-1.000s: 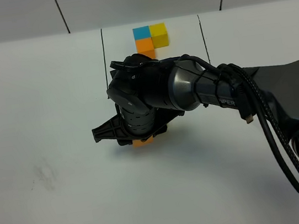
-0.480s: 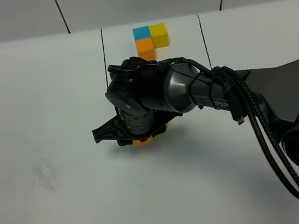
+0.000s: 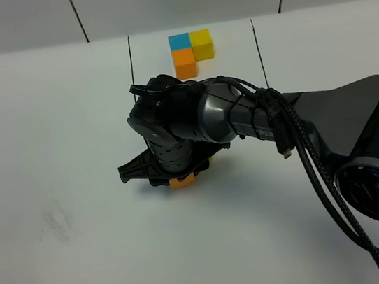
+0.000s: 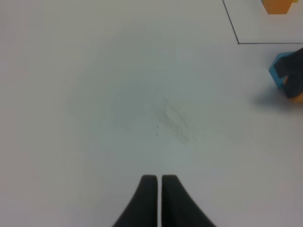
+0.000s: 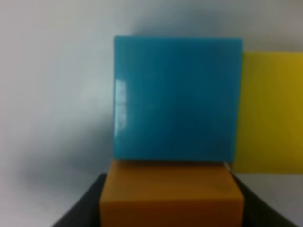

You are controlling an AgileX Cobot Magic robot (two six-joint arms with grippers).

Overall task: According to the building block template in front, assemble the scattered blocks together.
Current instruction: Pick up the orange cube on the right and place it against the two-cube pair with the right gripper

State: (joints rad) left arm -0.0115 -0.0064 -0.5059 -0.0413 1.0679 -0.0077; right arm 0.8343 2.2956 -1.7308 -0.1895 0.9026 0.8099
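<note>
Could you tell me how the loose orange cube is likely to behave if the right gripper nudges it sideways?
The orange cube has flat faces and square edges, so it should slide, not roll. It looks rigid, so it probably keeps its shape. Its low form makes tipping unlikely.

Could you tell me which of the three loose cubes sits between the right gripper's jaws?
The orange cube, flanked by the right gripper's jaws; the blue cube and yellow cube lie beyond.

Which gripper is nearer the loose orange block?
Right. The right gripper is closed around the orange block; the left gripper, shut, sits apart over bare table.
</note>
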